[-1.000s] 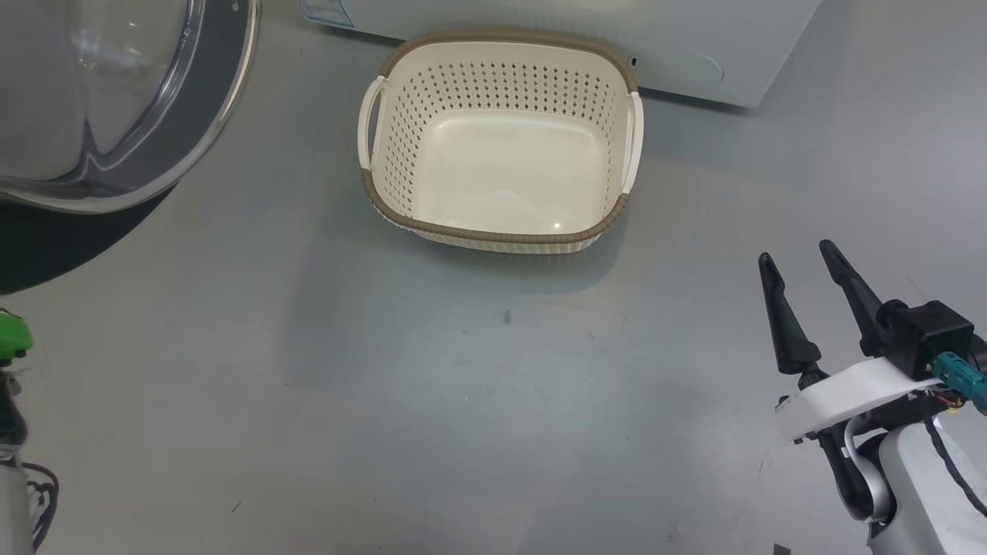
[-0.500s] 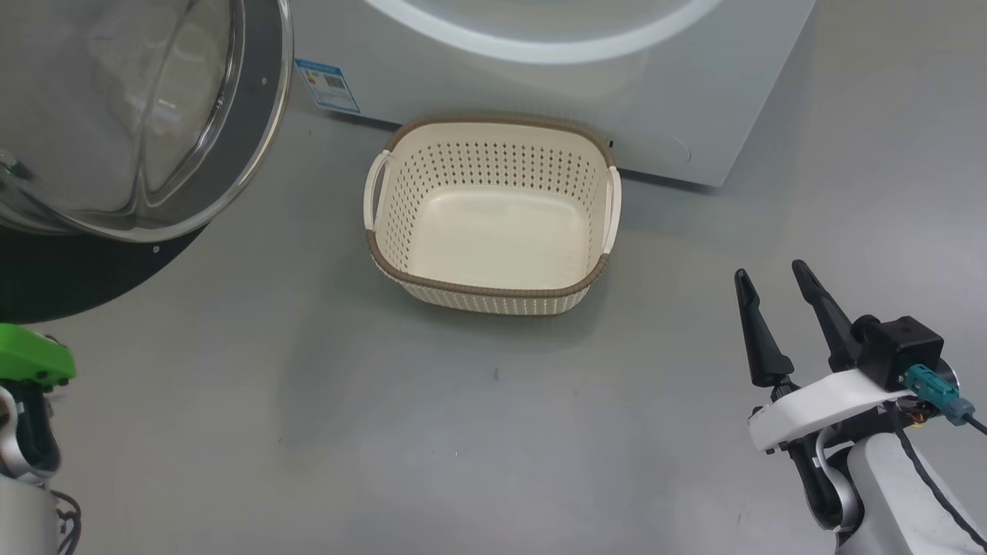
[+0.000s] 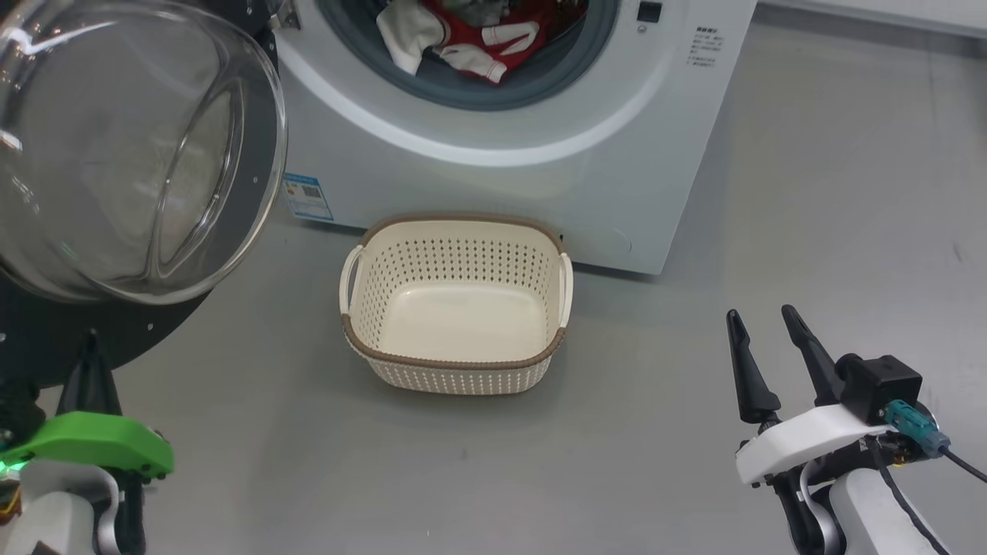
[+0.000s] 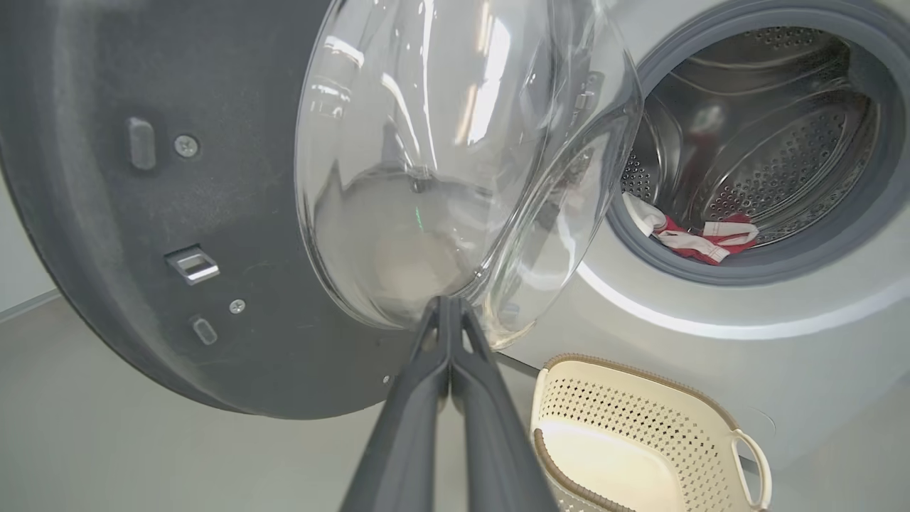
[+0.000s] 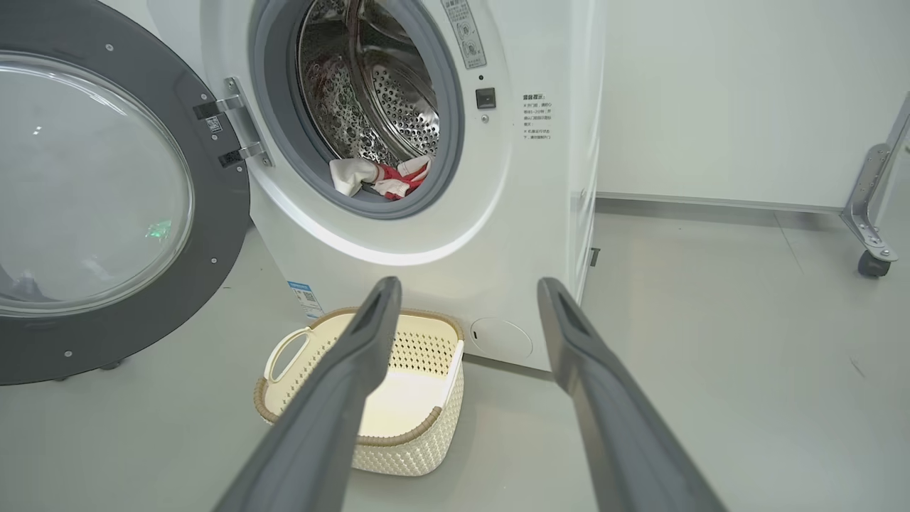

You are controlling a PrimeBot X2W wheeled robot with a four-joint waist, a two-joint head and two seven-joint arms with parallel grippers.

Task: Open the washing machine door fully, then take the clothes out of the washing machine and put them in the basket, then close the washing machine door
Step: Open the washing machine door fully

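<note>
The white washing machine (image 3: 540, 154) stands with its door (image 3: 139, 154) swung open to the left, glass bowl facing me. Red and white clothes (image 3: 478, 35) lie at the lip of the drum mouth, also visible as clothes (image 4: 700, 238) and clothes (image 5: 380, 178). The cream basket (image 3: 455, 362) sits empty on the floor in front of the machine. My left gripper (image 4: 448, 302) is shut with nothing in it, its tips close under the door's glass (image 4: 441, 142). My right gripper (image 3: 758, 312) is open and empty at the lower right, well short of the basket (image 5: 419, 448).
A blue label sticker (image 3: 307, 196) is on the machine's lower left front. Open grey floor (image 3: 810, 193) spreads to the right of the machine. A metal frame leg with a caster wheel (image 5: 871, 263) stands by the white wall at far right.
The head camera has tilted up, so the drum mouth and the clothes have come into view and the basket sits lower in the picture. The left arm's green mount shows more. Right gripper stays open.
</note>
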